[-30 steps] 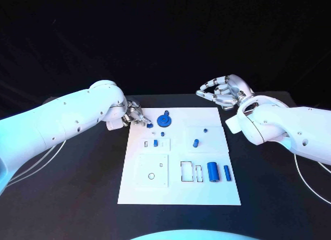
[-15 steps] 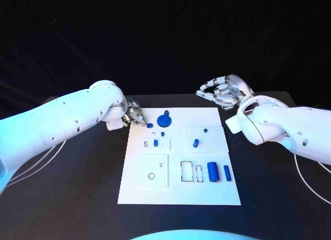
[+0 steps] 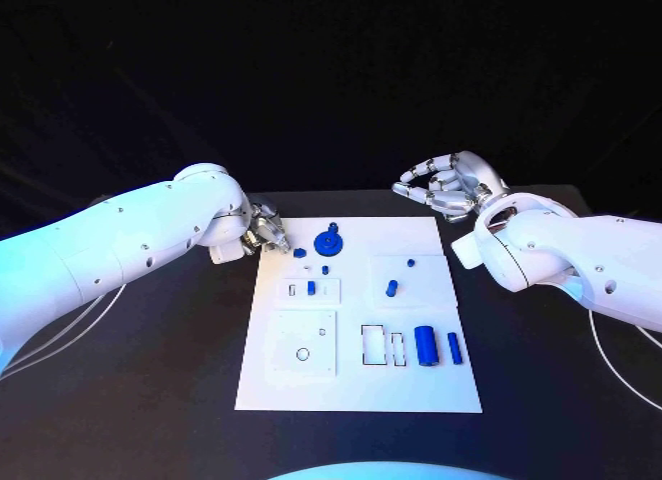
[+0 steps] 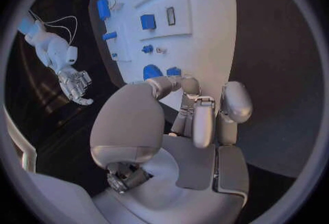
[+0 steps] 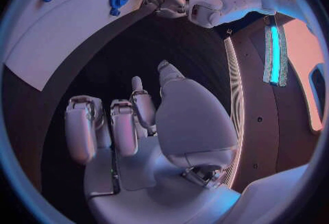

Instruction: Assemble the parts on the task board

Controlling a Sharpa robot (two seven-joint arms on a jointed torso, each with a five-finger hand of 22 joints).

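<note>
Starting at the left of the head view: the left hand (image 3: 262, 232) sits at the upper-left corner of the task board (image 3: 360, 385), fingers reaching toward a small blue part (image 3: 300, 252) that lies right by the fingertips. From the left wrist view (image 4: 180, 125) the fingers look loosely curled with nothing between them, though I honestly can't tell if a fingertip is already touching that little piece (image 4: 174, 71). The worry here is that the part is tiny and close to the board's edge, so a slightly off pinch could flick it off onto the black tabletop (image 3: 158, 380), or bump the round blue disc (image 3: 328, 240) sitting just beside it. Moving toward the middle of the frame, there are more small blue pieces (image 3: 311, 286) in the board's upper half and a fat blue cylinder (image 3: 425, 344) with a thinner one (image 3: 454, 346) at the lower right of the board, next to an outlined slot. Those cylinders look like they'd roll if the board gets nudged, and since it just seems to lie flat on the tabletop, a hand pressing sideways could shift the whole thing. Over at the upper right, the right hand (image 3: 444, 184) is lifted off past the board's top-right corner, fingers curled in, holding nothing, well apart from everything, so no risk from that side for now.
</note>
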